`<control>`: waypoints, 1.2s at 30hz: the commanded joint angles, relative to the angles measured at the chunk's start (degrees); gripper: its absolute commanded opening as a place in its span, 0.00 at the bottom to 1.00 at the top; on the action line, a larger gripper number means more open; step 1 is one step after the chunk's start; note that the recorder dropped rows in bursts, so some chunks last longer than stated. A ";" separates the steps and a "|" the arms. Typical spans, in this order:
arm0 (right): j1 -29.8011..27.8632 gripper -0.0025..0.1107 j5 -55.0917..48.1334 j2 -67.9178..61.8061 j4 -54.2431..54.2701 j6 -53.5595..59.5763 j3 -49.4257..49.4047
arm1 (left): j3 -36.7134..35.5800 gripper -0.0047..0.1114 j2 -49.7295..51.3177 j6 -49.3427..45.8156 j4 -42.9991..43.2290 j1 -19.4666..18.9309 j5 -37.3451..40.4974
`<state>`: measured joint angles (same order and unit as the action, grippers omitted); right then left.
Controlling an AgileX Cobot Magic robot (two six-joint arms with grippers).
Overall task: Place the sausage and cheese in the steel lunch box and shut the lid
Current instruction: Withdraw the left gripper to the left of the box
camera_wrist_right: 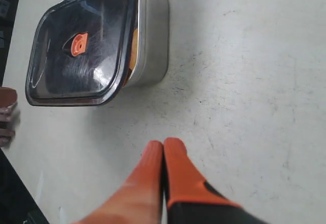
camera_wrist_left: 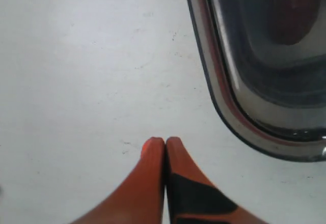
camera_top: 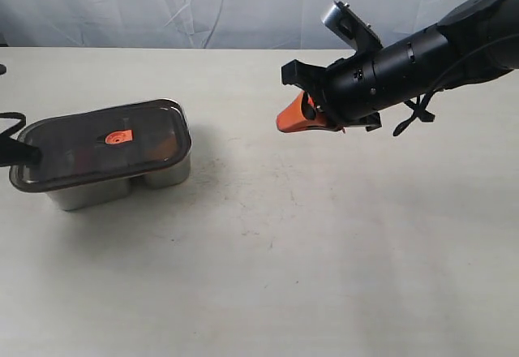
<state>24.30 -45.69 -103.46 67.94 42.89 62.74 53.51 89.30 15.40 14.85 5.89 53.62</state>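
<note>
The steel lunch box [camera_top: 166, 174] stands at the table's left with the dark lid [camera_top: 77, 152] lying flat on it, orange valve tab [camera_top: 118, 137] in the middle. A dim reddish shape [camera_top: 162, 143] shows through the lid, probably the sausage; the cheese is hidden. My left gripper [camera_wrist_left: 165, 142] is shut and empty, just off the lid's rounded corner [camera_wrist_left: 229, 112]. My right gripper [camera_top: 287, 122] hangs above the table well right of the box, shut with nothing in it. In the right wrist view the right gripper [camera_wrist_right: 164, 144] points toward the box [camera_wrist_right: 153, 40].
The pale table [camera_top: 268, 251] spreads bare in front of and to the right of the box. A white cloth backdrop [camera_top: 203, 4] closes the far side. The left arm's black parts [camera_top: 15, 150] sit at the table's left edge beside the box.
</note>
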 commanded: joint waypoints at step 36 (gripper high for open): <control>-0.30 0.02 1.14 0.66 -0.59 0.42 0.36 | 0.25 0.04 9.87 -3.96 -6.57 -0.23 -13.36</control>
<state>24.30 -44.77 -103.46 67.94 42.89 62.74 53.51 98.11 11.71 10.37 5.40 42.86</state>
